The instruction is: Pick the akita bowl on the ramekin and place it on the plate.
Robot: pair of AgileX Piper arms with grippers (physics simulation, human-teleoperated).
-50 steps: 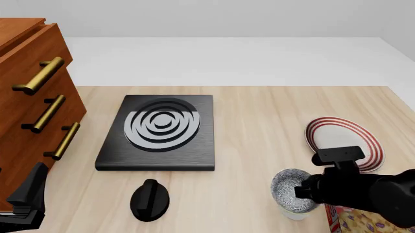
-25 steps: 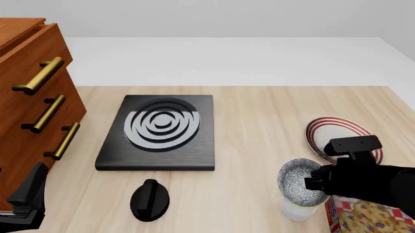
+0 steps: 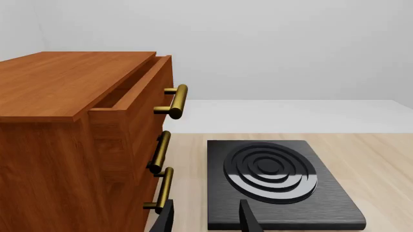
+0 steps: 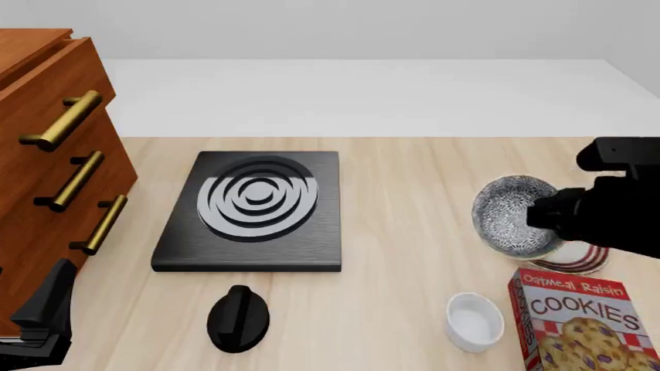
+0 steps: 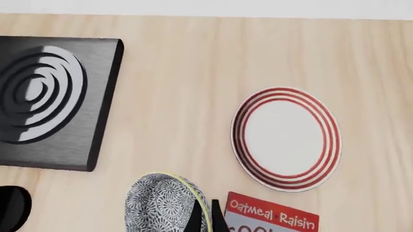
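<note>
The akita bowl [image 4: 511, 215], speckled grey inside, hangs in the air tilted toward the camera, with my right gripper [image 4: 540, 217] shut on its right rim. In the front view it and the arm hide most of the red-ringed plate [image 4: 580, 261], of which only a sliver of rim shows under the arm. In the right wrist view the plate [image 5: 286, 138] lies whole and bare, and the bowl [image 5: 161, 205] sits beside the gripper [image 5: 205, 220], whose fingers pinch the rim. The white ramekin [image 4: 474, 319] stands alone near the front edge. My left gripper [image 3: 206, 221] is open at the front left, far from all of these.
A black stove plate [image 4: 253, 209] lies mid-table with a black knob [image 4: 238, 317] in front of it. The wooden drawer cabinet [image 4: 52, 178] with brass handles fills the left side. A red cookie box [image 4: 583, 321] stands right of the ramekin, just in front of the plate.
My right gripper has lifted the bowl off the ramekin and carried it away from the front edge and rightward, toward the plate. The ramekin and cookie box are now uncovered. The left arm stayed still.
</note>
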